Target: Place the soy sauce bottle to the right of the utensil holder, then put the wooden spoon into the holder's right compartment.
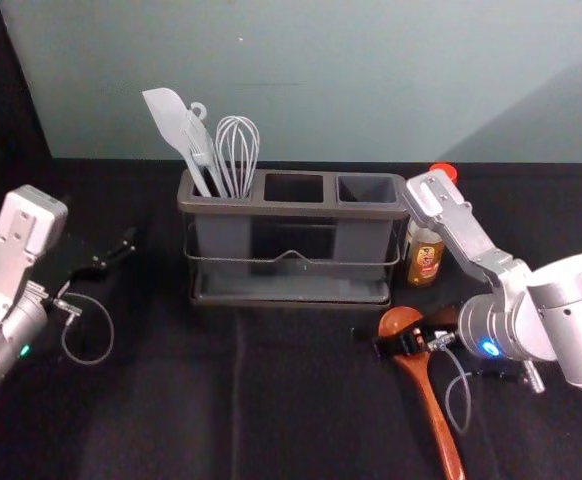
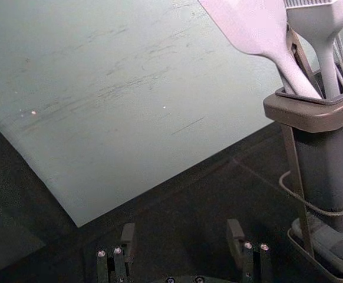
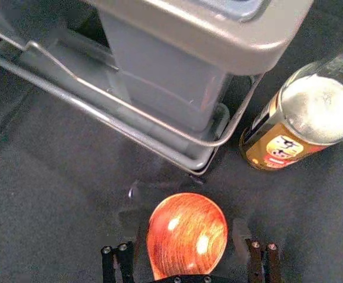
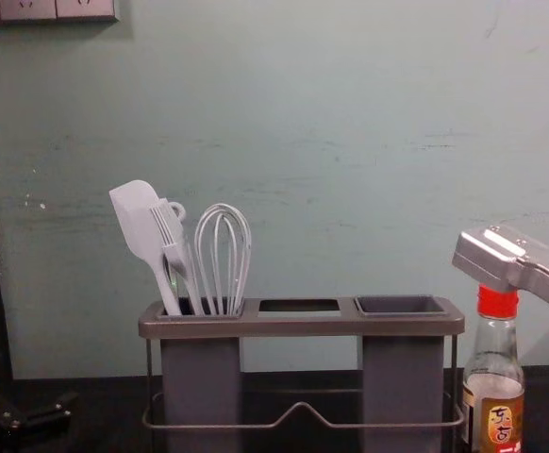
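The soy sauce bottle (image 1: 426, 250) stands upright with its red cap, just right of the utensil holder (image 1: 289, 290); the chest view shows the bottle (image 4: 493, 396) there too. The wooden spoon (image 1: 433, 405) lies on the dark table, its bowl toward the holder. My right gripper (image 1: 386, 342) is low over the spoon's bowl end. In the right wrist view the right gripper (image 3: 186, 242) is open, its fingers on either side of the spoon's bowl (image 3: 188, 233). My left gripper (image 1: 111, 262) is parked left of the holder; in its wrist view the left gripper (image 2: 182, 242) is open and empty.
A white spatula (image 1: 169, 118), a brush and a whisk (image 1: 238, 150) stand in the holder's left compartment. The middle and right compartments (image 1: 366, 188) hold nothing visible. Behind the table is a pale green wall (image 1: 321, 80). My right forearm passes close to the bottle.
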Robot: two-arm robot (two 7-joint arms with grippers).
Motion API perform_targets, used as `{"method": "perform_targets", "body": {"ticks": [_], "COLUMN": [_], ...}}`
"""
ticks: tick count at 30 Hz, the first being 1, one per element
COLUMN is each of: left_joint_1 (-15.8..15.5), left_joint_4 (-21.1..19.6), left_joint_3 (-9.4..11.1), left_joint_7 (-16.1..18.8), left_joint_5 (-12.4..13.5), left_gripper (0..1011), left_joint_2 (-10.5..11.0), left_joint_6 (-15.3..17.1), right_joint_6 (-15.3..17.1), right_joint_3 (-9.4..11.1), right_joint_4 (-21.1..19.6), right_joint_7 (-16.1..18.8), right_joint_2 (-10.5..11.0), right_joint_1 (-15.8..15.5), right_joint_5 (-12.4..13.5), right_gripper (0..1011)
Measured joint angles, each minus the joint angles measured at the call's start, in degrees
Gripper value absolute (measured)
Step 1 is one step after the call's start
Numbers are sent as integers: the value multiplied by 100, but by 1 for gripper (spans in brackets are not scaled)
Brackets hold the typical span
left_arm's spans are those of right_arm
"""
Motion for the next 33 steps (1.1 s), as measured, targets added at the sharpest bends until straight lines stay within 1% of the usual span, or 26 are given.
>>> {"method": "perform_targets", "body": {"ticks": [5, 16, 25, 33], "left_joint_1": [0, 0, 0, 0], "left_joint_4": [0, 0, 0, 0], "left_joint_3": [0, 0, 0, 0], "left_joint_7": [0, 0, 0, 0], "left_joint_5": [0, 0, 0, 0], "left_gripper": [1000, 1000, 1000, 1000], "left_joint_2": [0, 0, 0, 0], "left_joint_6": [0, 0, 0, 0], "right_joint_6": [-79, -98, -133, -170], "right_joint_3": [53, 172, 174, 159], "right_joint_4": [87, 240, 352, 404], "right_joint_7": [10, 36, 130, 240], "right_joint_2": [-86, -239, -283, -280], "right_joint_1": [8, 1, 14, 25], "right_joint_5": [-50, -160, -256, -331], "right_gripper": [1003, 1003, 1003, 1003]}}
